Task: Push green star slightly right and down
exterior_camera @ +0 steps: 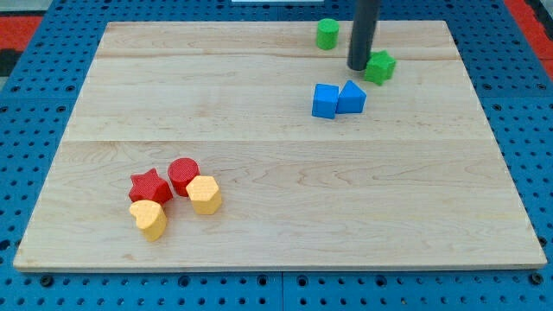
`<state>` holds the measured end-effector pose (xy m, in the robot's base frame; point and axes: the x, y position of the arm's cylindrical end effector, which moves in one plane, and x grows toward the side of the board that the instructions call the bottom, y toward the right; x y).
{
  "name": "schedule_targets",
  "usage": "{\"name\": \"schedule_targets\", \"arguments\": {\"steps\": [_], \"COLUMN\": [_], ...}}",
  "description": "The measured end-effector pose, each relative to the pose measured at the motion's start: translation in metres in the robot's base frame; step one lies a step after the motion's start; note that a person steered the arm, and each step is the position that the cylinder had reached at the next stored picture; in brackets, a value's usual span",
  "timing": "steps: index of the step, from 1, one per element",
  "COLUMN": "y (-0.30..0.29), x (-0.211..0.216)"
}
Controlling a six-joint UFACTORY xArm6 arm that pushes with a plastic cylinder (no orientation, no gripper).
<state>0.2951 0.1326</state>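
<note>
The green star (380,66) lies near the view's top right on the wooden board (276,207). My dark rod comes down from the view's top, and my tip (359,66) rests just left of the green star, touching or nearly touching its left side.
A green cylinder (327,34) stands up and left of my tip. A blue cube (325,100) and a blue angular block (351,97) sit side by side just below my tip. At the lower left lie a red star (149,186), a red cylinder (183,175), a yellow hexagon (205,194) and a yellow heart (149,218).
</note>
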Motion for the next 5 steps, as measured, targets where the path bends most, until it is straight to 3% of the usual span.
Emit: {"name": "schedule_targets", "arguments": {"steps": [3,5], "y": [0.031,0.075], "x": [-0.026,-0.005]}}
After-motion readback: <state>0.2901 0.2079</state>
